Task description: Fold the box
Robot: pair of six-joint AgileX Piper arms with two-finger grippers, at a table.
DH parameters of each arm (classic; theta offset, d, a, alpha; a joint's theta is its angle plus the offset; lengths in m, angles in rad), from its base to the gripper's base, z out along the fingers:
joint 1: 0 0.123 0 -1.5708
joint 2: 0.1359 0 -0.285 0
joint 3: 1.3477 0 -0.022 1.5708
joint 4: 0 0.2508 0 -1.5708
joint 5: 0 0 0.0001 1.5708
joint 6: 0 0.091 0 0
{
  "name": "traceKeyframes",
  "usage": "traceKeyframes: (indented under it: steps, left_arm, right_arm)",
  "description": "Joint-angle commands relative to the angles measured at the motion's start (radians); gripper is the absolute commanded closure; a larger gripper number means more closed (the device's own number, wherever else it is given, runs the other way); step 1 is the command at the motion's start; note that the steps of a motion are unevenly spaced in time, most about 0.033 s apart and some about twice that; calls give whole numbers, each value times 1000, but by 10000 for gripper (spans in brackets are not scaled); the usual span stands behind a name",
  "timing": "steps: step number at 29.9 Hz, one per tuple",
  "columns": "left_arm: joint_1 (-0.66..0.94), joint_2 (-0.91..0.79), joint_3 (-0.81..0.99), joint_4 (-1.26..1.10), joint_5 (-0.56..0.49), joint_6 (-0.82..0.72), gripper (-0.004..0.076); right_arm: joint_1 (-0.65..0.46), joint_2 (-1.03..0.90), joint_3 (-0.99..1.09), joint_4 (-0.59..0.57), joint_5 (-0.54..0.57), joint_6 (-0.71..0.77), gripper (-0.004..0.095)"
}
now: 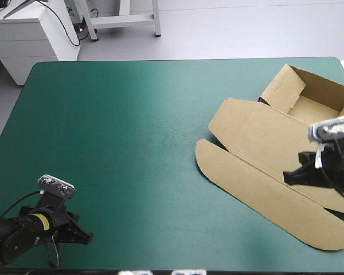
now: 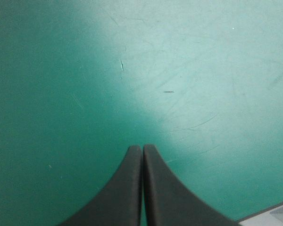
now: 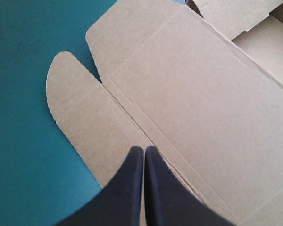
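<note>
The box (image 1: 307, 107) sits at 3 o'clock on the surface (image 1: 132, 132), its lid (image 1: 264, 140) flat; right end effector (image 3: 144, 149) clenched over the lid, left end effector (image 2: 142, 149) clenched at 7 o'clock

My left end effector (image 1: 85, 235) (image 2: 142, 149), two broad black curved fins, has its fingers pressed together in one pointed arch. My right end effector (image 1: 289, 176) (image 3: 144, 149), the same black pair, is likewise pinched tight, its arm reaching in from my right.
</note>
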Motion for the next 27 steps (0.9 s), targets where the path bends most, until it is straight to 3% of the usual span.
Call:
traceKeyframes:
  steps: [1,9,17,23,27]
  left_arm:
    - [0,7,-25,-27,-60,-11,732]
    - [0,7,32,-101,-167,-11,732]
    - [0,-1,121,-105,-231,7,732]
    - [0,-47,128,-110,-241,9,732]
    - [0,-83,117,-156,-205,9,732]
  right_arm:
    - [2,-126,99,16,-74,-18,912]
    - [2,-365,365,18,-80,-60,913]
    - [2,-570,591,114,-128,-95,913]
    - [2,-679,596,130,-124,-85,913]
    - [2,-705,597,132,-32,-62,913]
